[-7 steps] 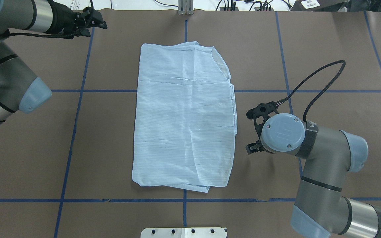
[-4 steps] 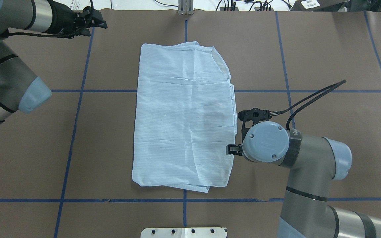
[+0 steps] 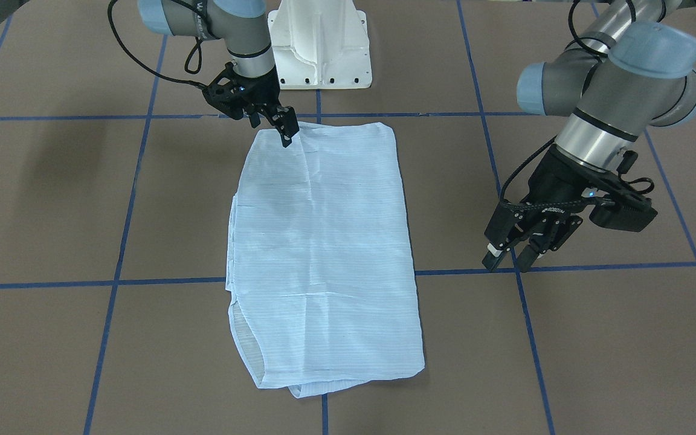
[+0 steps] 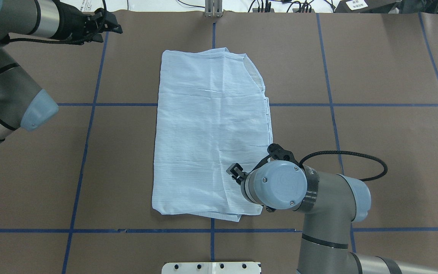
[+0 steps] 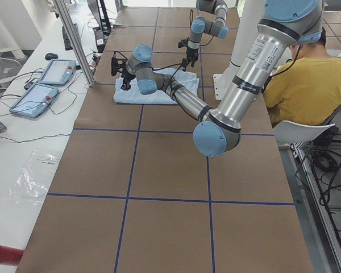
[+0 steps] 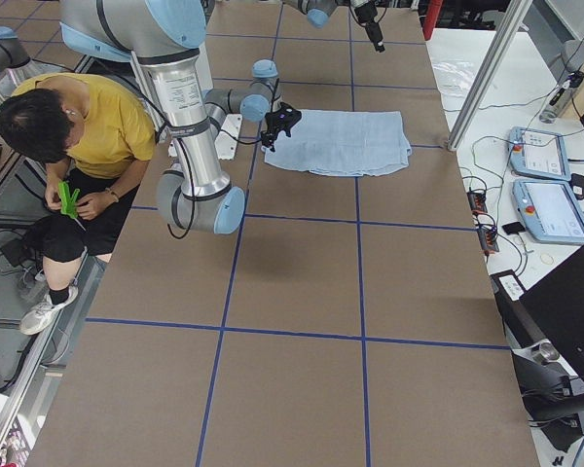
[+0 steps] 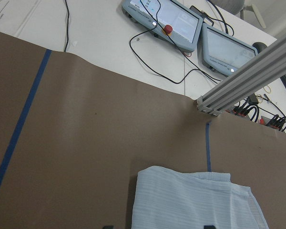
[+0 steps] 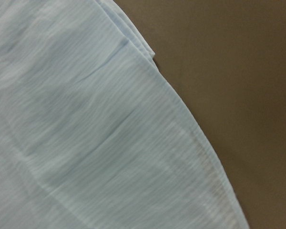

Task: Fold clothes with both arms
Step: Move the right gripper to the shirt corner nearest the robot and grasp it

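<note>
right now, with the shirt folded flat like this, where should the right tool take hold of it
Probably the near right corner of the shirt, coming in low from the robot's right side. The layers end stacked along that edge and lie flat on the table, so a finger can slide under them. The right tool is above it, though whether it's open can't be read.

Right arm in low at centre, left arm parked out wide.

The right arm [image 4: 329,198] bends at the elbow and leans in toward the middle, its round wrist cap facing up. The right gripper [image 3: 284,130] points almost straight down, right down low, and the gap between its black fingers can't be read from any angle. The left arm [image 3: 614,103] is folded off to its own side with the wrist angled down. The left gripper [image 3: 510,260] hangs in the air, jaws plainly parted.
</note>
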